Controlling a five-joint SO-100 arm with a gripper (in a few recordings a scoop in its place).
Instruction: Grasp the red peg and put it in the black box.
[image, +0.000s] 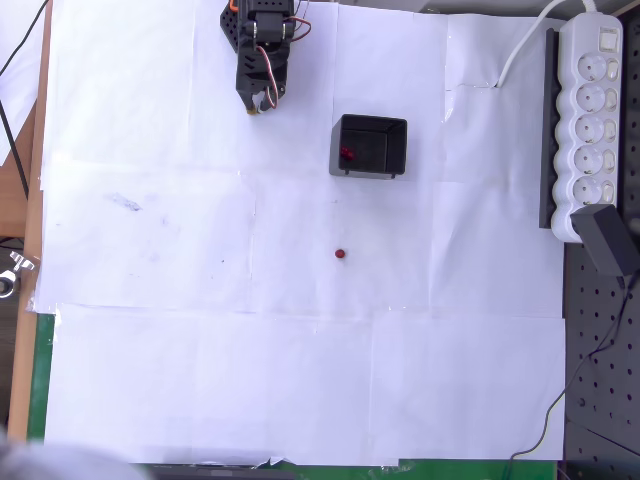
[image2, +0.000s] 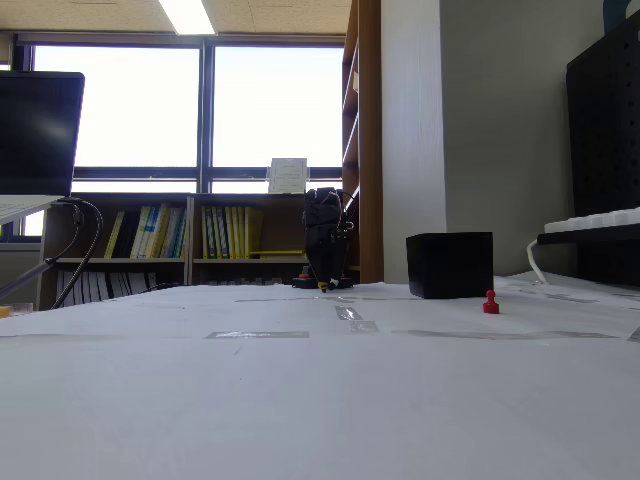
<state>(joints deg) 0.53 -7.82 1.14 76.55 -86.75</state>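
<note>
Two red pegs show in the overhead view. One red peg (image: 341, 254) lies loose on the white paper near the middle of the frame, a small round dark-red dot from above; in the fixed view (image2: 490, 302) it stands upright at the right, with a rounded head on a narrower stem and a wider foot. A second red peg (image: 347, 154) sits inside the black box, against its left wall.

There is one black box (image: 369, 146), in the upper middle of the overhead frame, above the loose peg and well apart from it. It is square, with smooth plastic walls and an open top. In the fixed view (image2: 449, 265) it looks like a plain matte black block, just left of and behind the peg.

One black arm comes in from the top edge of the overhead view, thin red and white wires running along it. Its gripper (image: 259, 104) points down-frame, left of the box and apart from it, over bare paper; the fingers lie close together and hold nothing. In the fixed view the gripper (image2: 322, 287) hangs with its tip at the paper, far back.

The table (image: 150, 350) is covered with several flat white sheets of paper joined by clear tape. At the right edge of the overhead view lie one white power strip (image: 590, 120) with round sockets, one long black rail (image: 546, 130) beside it and one black power adapter (image: 608, 240).
</note>
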